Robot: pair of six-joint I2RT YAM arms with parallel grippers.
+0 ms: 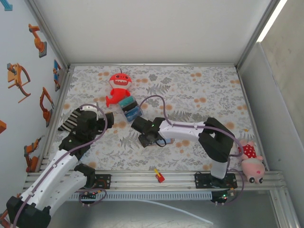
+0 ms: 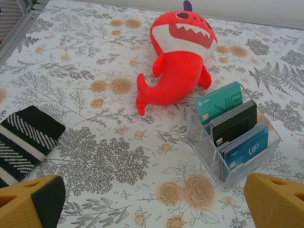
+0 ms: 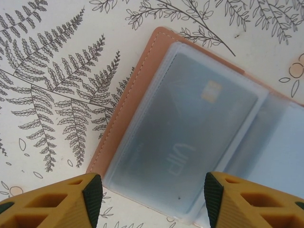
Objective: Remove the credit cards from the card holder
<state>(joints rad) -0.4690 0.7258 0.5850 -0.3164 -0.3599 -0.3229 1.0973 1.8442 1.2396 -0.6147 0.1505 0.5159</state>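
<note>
The card holder [image 3: 127,110] lies open on the floral tablecloth, with a tan leather edge and clear plastic sleeves inside. A grey-blue credit card [image 3: 190,128] with a gold chip sits in the nearest sleeve. My right gripper [image 3: 153,199] hovers open just above the sleeve's near edge, one finger on each side, gripping nothing. In the top view the right gripper [image 1: 148,138] is low over the table's middle. My left gripper [image 2: 156,204] stands wide open over bare cloth, holding nothing, and it [image 1: 110,119] points toward the clear box.
A clear acrylic box [image 2: 273,142] of teal, black and blue cards stands right of the left gripper, beside a red shark plush [image 2: 180,61]. A black-and-white striped cloth [image 2: 23,140] lies at the left. A pink plush [image 1: 251,161] sits at the right rail.
</note>
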